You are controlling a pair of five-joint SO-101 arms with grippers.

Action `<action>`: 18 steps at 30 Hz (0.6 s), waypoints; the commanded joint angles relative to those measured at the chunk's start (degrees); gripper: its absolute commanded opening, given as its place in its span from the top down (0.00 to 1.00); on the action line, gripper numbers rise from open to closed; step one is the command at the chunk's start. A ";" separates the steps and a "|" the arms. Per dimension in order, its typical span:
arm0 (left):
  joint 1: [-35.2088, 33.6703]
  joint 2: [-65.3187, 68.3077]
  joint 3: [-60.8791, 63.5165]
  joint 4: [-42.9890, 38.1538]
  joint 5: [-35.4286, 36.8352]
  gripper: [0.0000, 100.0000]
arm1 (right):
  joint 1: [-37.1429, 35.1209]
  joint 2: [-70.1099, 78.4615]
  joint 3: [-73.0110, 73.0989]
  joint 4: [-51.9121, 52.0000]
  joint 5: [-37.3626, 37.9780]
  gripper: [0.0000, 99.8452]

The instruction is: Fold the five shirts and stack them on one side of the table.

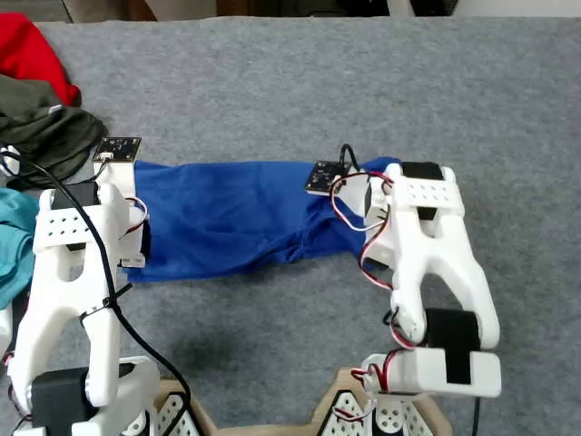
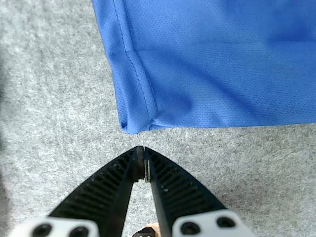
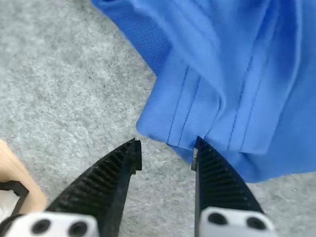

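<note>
A blue shirt (image 1: 227, 213) lies folded into a long strip across the grey table (image 1: 363, 82). In the left wrist view my left gripper (image 2: 142, 157) is shut with nothing in it, a little short of the blue shirt's hemmed corner (image 2: 132, 126). My right gripper (image 3: 164, 150) stands open just above the felt, its fingertips at the edge of the blue shirt's bunched end (image 3: 197, 118), not holding cloth. In the high view the left arm (image 1: 82, 227) sits at the strip's left end and the right arm (image 1: 418, 218) at its right end.
A pile of other shirts lies at the table's left edge: a red one (image 1: 32, 50), a dark olive one (image 1: 41, 127) and a teal one (image 1: 14, 236). Bare felt spreads behind the blue shirt and to the right.
</note>
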 commanded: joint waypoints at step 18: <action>-0.53 -1.89 -0.18 0.53 0.00 0.98 | 4.44 1.71 -18.33 8.53 -0.88 0.99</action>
